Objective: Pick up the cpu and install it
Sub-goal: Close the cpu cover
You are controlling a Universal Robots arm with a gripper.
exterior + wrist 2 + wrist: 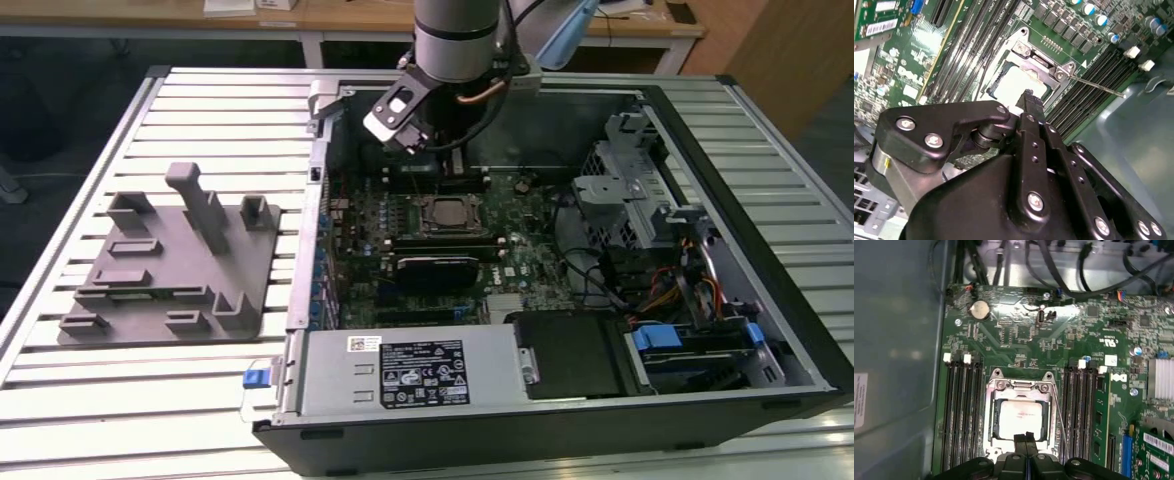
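gripper point(1026, 438): fingers pressed together, nothing pinched | cpu point(1020, 416): seen lying in socket point(1019, 386) | advice: tip is best centred over it, force applied lightly, vertically

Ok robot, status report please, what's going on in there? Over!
Pincer shut, empty, over the cpu's edge. Cpu flat inside the socket frame. Nothing between pincer and cpu.
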